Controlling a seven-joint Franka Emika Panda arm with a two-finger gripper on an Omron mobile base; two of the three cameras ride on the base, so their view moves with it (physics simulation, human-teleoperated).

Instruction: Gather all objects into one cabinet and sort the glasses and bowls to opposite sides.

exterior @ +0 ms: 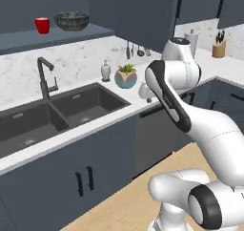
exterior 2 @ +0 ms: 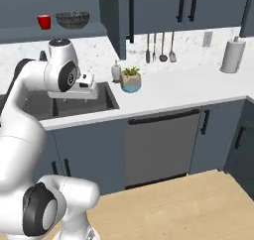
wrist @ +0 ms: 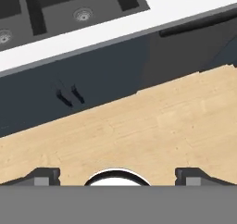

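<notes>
Left base view, red cup (exterior: 42,25) on shelf, far above claw (wrist: 117,174)

The open shelf (exterior 2: 54,33) of the cabinet is occupied at one end by the red cup (exterior 2: 44,22) and the mesh bowl (exterior 2: 72,19), set just beside each other; the stretch of shelf away from the open door (exterior 2: 119,21) is left bare. Approach from the other side is narrowed by the door, which stands out over the bench (exterior 2: 188,85). Below the shelf, reach is hindered by the black faucet (exterior: 45,77), the soap bottle (exterior 2: 116,71) and the potted plant (exterior 2: 131,79). Wide bare bench is found between the plant and the paper towel roll (exterior 2: 233,55). The fingers (wrist: 46,176) are held wide apart over open wooden floor (wrist: 152,126).
</notes>
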